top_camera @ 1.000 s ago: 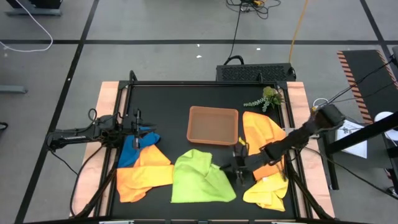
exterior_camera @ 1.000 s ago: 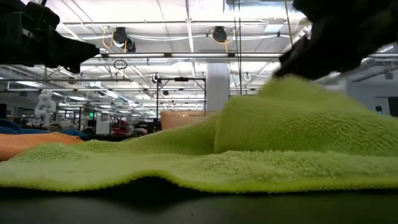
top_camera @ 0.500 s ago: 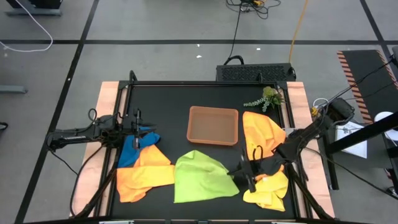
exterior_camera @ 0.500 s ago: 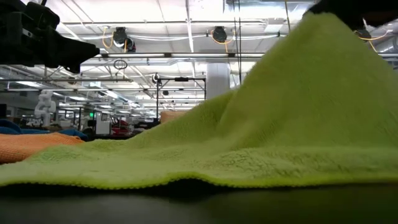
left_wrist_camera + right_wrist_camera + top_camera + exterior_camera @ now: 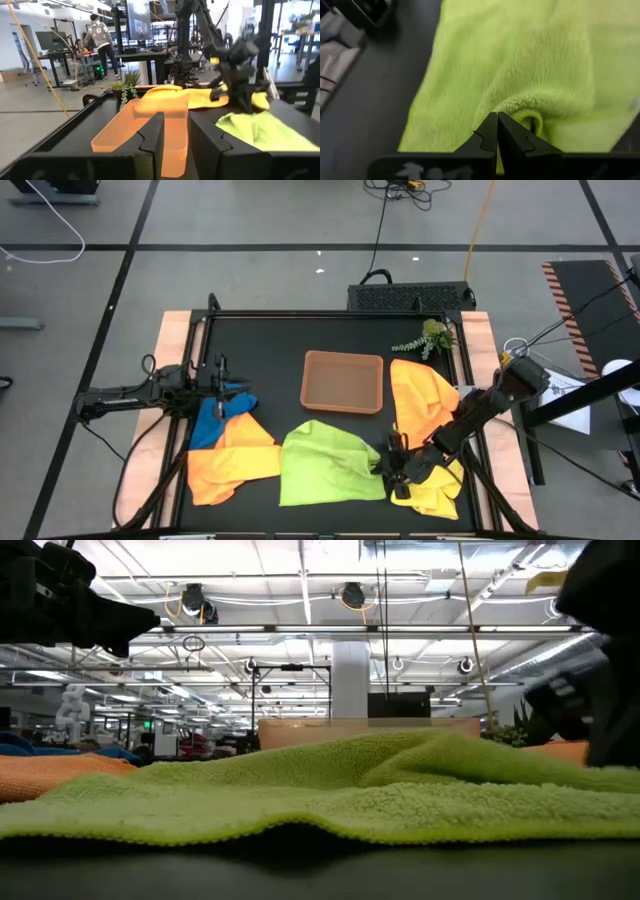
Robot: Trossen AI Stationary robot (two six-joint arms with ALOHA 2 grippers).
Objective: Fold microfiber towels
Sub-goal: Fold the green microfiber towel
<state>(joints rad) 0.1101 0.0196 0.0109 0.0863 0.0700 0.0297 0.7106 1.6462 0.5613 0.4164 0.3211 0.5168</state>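
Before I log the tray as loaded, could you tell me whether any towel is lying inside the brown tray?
No, in the high view the brown tray holds nothing, and the lime green towel lies on the table in front of it.

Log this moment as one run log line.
right gripper: fingers shut on lime green towel edge | left gripper: waiting over blue towel | fold unfinished

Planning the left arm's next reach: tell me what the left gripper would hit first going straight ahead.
Probably the shallow brown rectangular tray: in its wrist view the left gripper points along it, and nothing shows between them. The fingers hide the table just ahead.
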